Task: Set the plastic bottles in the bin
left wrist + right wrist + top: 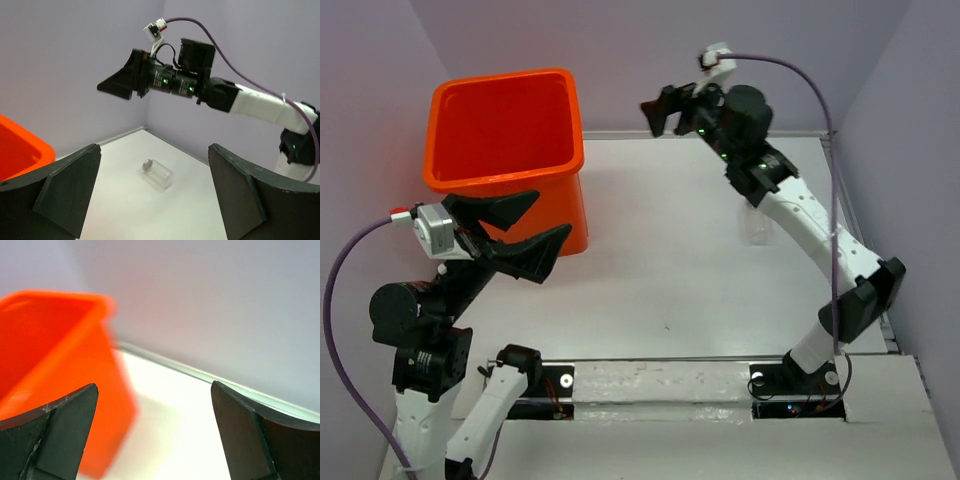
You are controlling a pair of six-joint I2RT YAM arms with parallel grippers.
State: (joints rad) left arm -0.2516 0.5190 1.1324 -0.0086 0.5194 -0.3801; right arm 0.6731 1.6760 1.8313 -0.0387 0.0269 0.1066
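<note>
Spotting bottle lying sideways on tabletop, below and behind spread right claw, far ahead of spread left claw; right arm nearer.

This is a robotics lab test cell. 2 white-and-black robot arms, the left arm and the right arm, are bolted side by side at the near edge of a plain white table, on black mounting plates with exposed wiring. A purple cable loops to each wrist. Bare lavender wall panels close the table in on 3 sides. A tall bright orange plastic bin stands at its far left.
</note>
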